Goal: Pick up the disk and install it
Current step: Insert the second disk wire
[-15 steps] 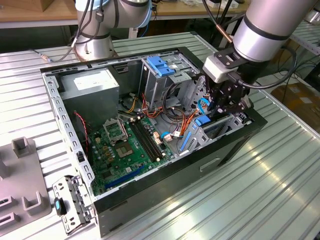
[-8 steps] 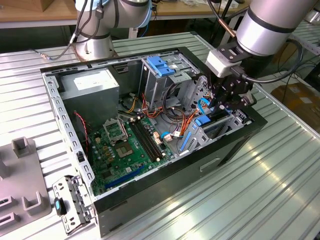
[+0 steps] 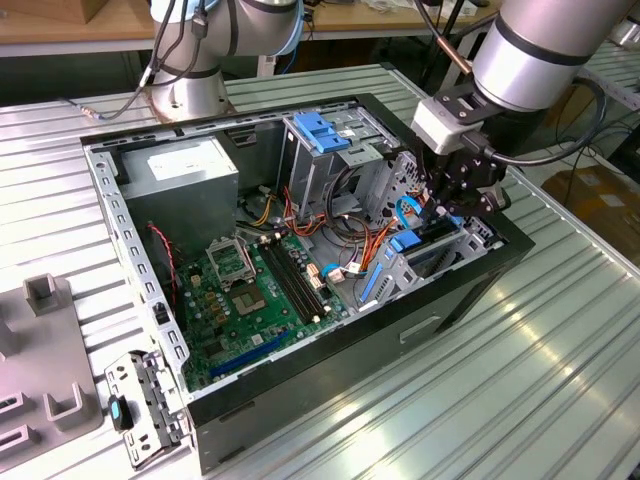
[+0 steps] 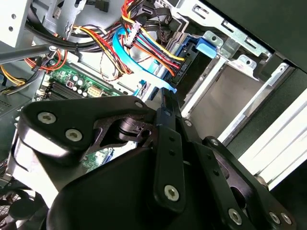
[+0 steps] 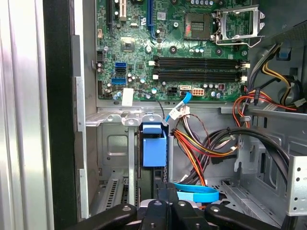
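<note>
One disk (image 5: 153,149) is the concern, and it stands on edge in the drive bay (image 3: 478,238), its blue side rail facing upward. In the exterior view the bay sits at about three o'clock from the motherboard (image 3: 250,290), against the case (image 3: 330,390) wall on that side. The gripper (image 3: 445,212) is at the top of the bay, directly above the disk's rail. It does not clasp the disk; whether it presses on it, I cannot tell, since its own black links hide the contact in both wrist views.

Judging from this, the step in hand is seating the disk. To do it well, I would keep the disk square to the bay's metal guides, so both blue rails run in their channels and neither one rides up. The push should follow the line of the bay, straight and slow, with no sideways lean that could jam a rail.

Several loose things crowd the path. The bundle of red, yellow and orange cables (image 3: 345,245) lies at about nine o'clock from the bay in the exterior view. A light blue flat cable (image 5: 194,194) loops just beside the gripper, and it could be pinched between the disk and the bay's wall. Light, even pressure seems wise until the rails catch
</note>
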Controlling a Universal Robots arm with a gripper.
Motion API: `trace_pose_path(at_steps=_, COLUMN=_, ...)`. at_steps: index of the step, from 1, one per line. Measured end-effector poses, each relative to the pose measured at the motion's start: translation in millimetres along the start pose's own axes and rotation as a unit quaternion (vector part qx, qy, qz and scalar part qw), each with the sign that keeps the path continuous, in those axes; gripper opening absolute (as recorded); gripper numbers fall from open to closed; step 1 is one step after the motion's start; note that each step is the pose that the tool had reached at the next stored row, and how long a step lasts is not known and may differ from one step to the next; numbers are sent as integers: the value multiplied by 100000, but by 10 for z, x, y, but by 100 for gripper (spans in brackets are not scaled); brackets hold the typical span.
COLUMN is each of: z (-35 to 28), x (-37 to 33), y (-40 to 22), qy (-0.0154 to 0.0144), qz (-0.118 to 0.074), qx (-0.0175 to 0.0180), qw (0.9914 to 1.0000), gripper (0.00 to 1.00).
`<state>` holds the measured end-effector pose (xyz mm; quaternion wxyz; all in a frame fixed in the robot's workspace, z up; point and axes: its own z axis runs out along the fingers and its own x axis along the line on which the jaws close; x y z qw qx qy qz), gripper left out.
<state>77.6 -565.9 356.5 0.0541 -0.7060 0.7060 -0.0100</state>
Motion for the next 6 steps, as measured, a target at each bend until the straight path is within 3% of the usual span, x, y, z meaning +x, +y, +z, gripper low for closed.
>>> trace_pose_path(at_steps=6, z=0, x=-3, y=0, qy=-2, qz=2, qx=1, qw=100000, gripper=11)
